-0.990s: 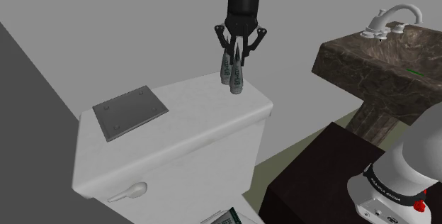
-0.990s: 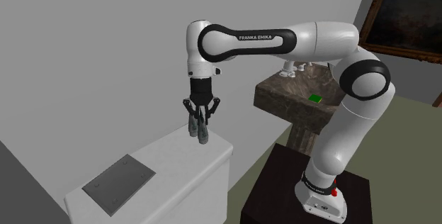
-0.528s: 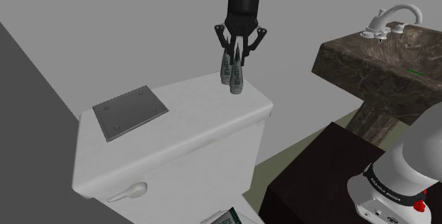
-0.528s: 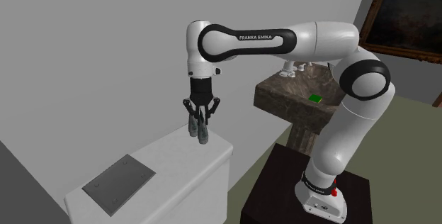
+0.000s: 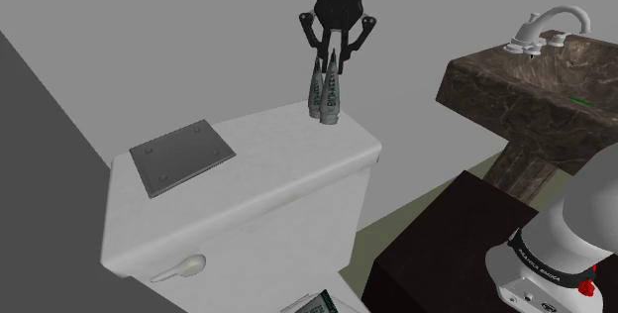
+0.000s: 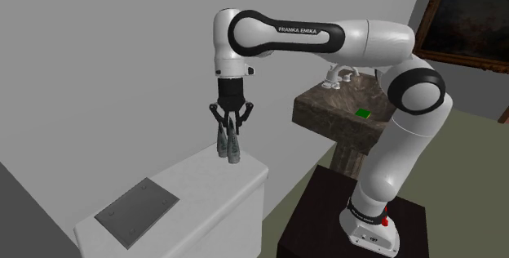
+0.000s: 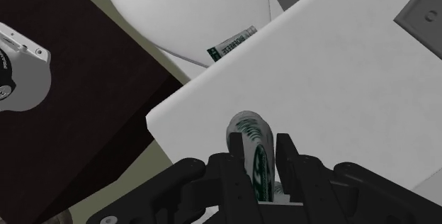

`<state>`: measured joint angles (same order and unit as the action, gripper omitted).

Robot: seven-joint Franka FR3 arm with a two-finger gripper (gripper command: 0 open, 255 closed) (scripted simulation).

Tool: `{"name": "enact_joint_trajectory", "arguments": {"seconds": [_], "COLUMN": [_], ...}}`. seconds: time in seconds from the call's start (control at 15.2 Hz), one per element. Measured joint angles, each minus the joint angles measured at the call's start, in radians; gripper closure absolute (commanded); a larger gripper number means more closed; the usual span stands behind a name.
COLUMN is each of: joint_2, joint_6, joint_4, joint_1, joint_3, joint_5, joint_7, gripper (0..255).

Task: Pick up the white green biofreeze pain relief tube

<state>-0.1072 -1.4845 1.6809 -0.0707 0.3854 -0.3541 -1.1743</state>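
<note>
Grey-white, green-lettered tube (image 5: 325, 101) upright, clasped in the pincer (image 5: 328, 66)

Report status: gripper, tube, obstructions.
Gripper shut on tube. Tube upright at end of lid, contact unclear. Grey plate well aside, nothing blocking.

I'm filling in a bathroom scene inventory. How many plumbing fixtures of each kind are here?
Toilet: 1
Pedestal sink: 1
Faucet: 1
Total: 3
</note>
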Motion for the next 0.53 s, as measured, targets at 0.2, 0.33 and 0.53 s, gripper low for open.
{"name": "enact_joint_trajectory", "arguments": {"seconds": [0.2, 0.33, 0.53], "joint_2": [0.01, 0.02, 0.04], "joint_6": [0.04, 0.067, 0.101], "joint_4": [-0.051, -0.089, -0.145], "joint_1": [-0.001, -0.001, 0.001], "joint_3": [-0.002, -0.001, 0.002], "joint_5": [0.002, 0.005, 0.009], "joint_7": [-0.012, -0.023, -0.04], "gripper": [255, 255, 255]}}
